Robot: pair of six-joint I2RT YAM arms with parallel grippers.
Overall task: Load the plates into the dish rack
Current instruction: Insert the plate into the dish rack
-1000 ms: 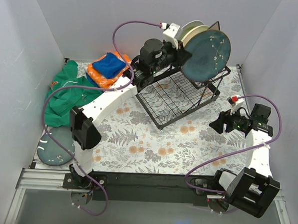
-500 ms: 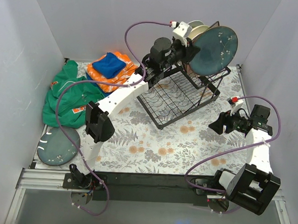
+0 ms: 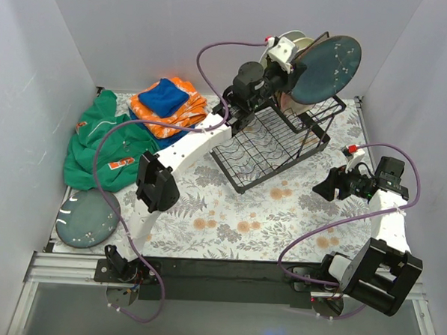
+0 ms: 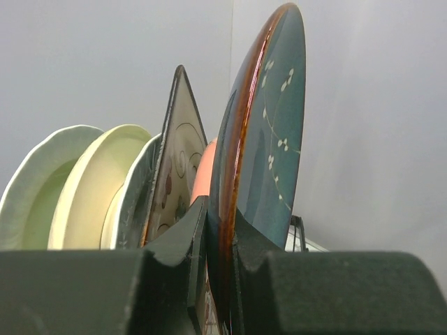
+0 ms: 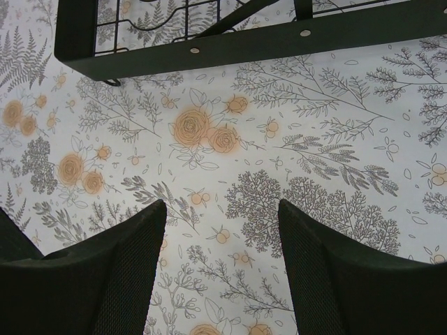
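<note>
Left gripper [image 4: 218,234]: jaws closed on the rim of a dark teal plate [image 4: 269,139], one finger on each face. The plate stands on edge, nearly upright. Judgement: an edge grip is what lets it slide between wires rather than land flat.

Location: in the top view the plate hangs over the raised section of the dish rack [image 3: 265,151], at 1 o'clock on the table. Its back faces the plates already racked there: a pink plate [image 4: 204,171], a square flowered plate [image 4: 178,153] and a cream plate [image 4: 91,181]. Its lower rim is not in a slot yet.

Left arm [image 3: 179,146]: stretched from its base at 7 o'clock toward 1 o'clock, wrist lifted high above the rack's back end.

Right gripper [image 5: 220,209]: jaws wide apart, nothing between them, looking down on the floral table cover [image 5: 230,139]. It sits at 3 o'clock, just beside the rack's near corner. Right arm [image 3: 389,221]: folded up from its base at 5 o'clock. Judgement: parked out of the way.

Remaining: a second teal plate [image 3: 86,219] lies flat at 8 o'clock, well apart from the rack.
</note>
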